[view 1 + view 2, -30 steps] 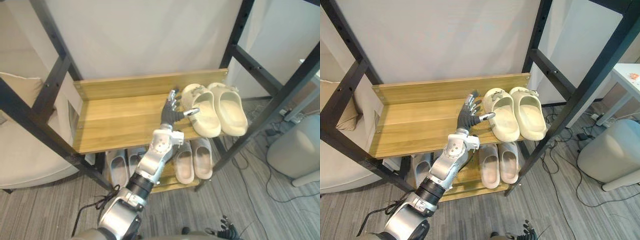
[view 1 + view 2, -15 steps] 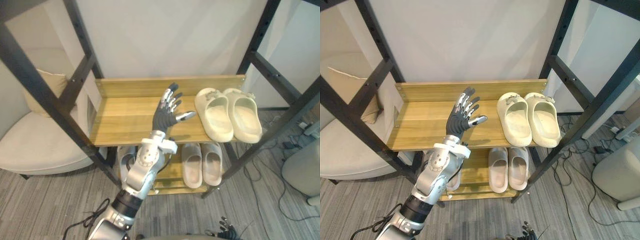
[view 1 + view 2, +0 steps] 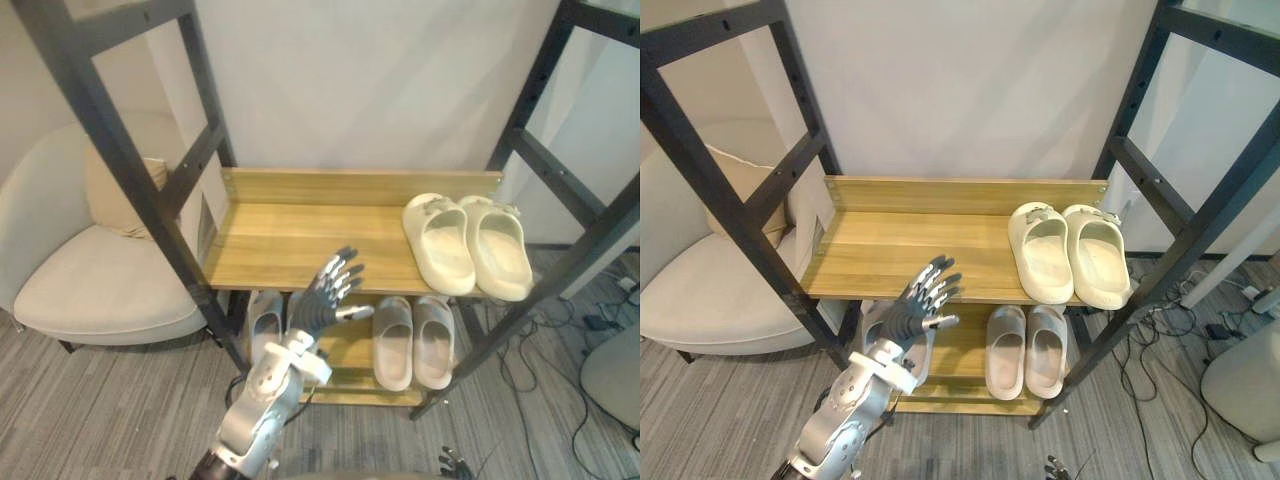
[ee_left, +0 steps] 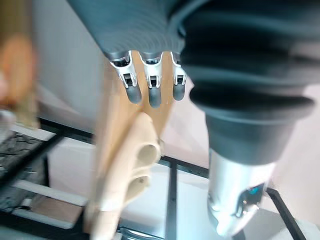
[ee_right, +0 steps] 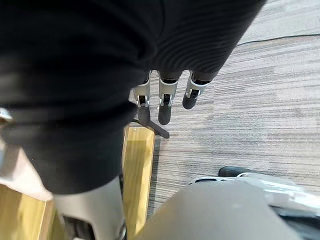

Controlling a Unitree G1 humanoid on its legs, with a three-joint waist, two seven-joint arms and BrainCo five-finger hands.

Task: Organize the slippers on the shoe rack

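One pair down, probably: leaves cream foam slippers [image 3: 445, 250] side by side at the right end of the wooden upper shelf [image 3: 300, 235], draws left hand [image 3: 320, 300] back past its front edge, fingers spread, empty (right hand [image 5: 165, 102] low, fingers relaxed).

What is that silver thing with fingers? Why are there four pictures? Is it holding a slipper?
That is a robot's left hand. It is open and holds nothing, raised in front of the wooden shoe rack. Two pictures come from cameras in the robot's head, looking down. The other two come from cameras on its wrists, so the fingers look very close. The right hand hangs open above the floor. A pair of cream slippers sits on the rack's right end, and pale grey slippers lie one level below.
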